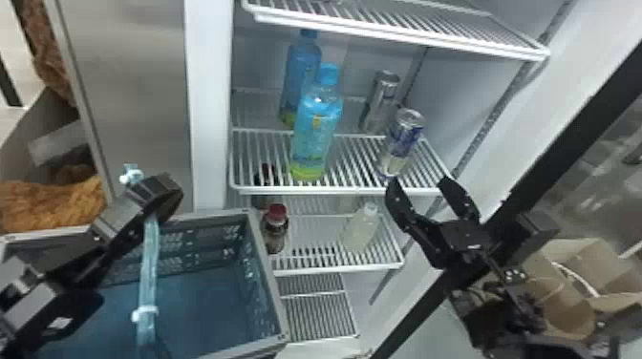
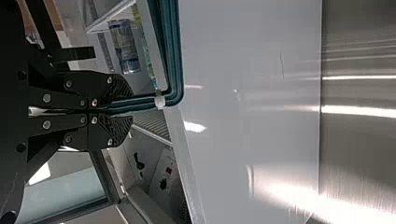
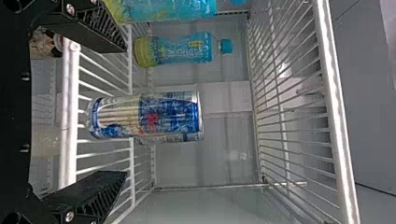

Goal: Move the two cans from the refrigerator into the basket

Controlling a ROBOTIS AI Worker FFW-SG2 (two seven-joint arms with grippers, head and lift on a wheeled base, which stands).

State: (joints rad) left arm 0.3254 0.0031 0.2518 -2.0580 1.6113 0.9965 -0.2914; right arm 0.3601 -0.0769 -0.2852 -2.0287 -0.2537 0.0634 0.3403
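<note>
Two cans stand on the refrigerator's middle shelf: the front can (image 1: 400,143) near the shelf's front edge, the back can (image 1: 380,101) behind it. My right gripper (image 1: 420,186) is open just in front of that shelf edge, close to the front can. In the right wrist view the front can (image 3: 145,115) lies between and beyond the spread fingers of my right gripper (image 3: 119,112), untouched, mostly covering the other can. My left gripper (image 1: 152,210) is at the basket (image 1: 270,281); in the left wrist view my left gripper (image 2: 123,106) is shut on the basket's handle (image 2: 173,56).
Two blue bottles (image 1: 316,129) stand left of the cans on the same shelf (image 1: 353,190). A red-capped bottle (image 1: 275,229) and a pale bottle (image 1: 361,229) are one shelf lower. Another wire shelf (image 1: 396,33) is above. Cardboard boxes (image 1: 568,281) are at the right.
</note>
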